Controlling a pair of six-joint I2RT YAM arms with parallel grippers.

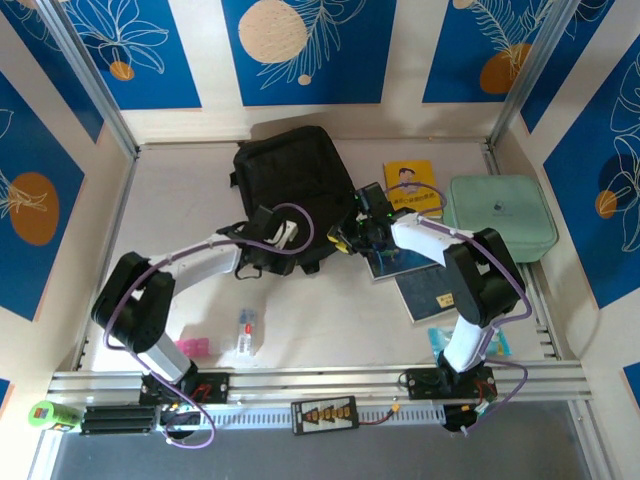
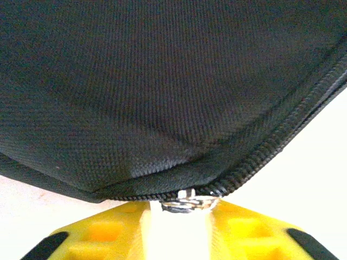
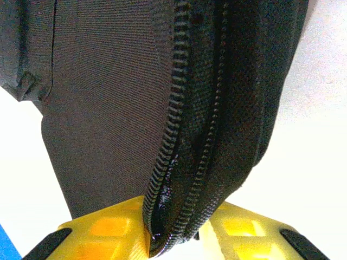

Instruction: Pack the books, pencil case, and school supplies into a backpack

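Wrist cams: your left gripper [image 2: 180, 225] is cracked open around the zipper pull [image 2: 190, 204]. Your right gripper [image 3: 173, 230] pinches the backpack [image 3: 103, 108] at its zipper edge [image 3: 169, 157].

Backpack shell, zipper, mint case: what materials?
Backpack: matte black woven synthetic, probably nylon or polyester; coarse weave shows.
Zipper: black coil teeth, likely plastic, slight sheen; pull ring shiny metal.
Mint case: smooth, satin, moulded-looking shell; material unclear.

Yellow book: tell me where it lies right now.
In the top view, the yellow book lies flat at the back of the table, right of centre, between the black backpack and the mint-green case.
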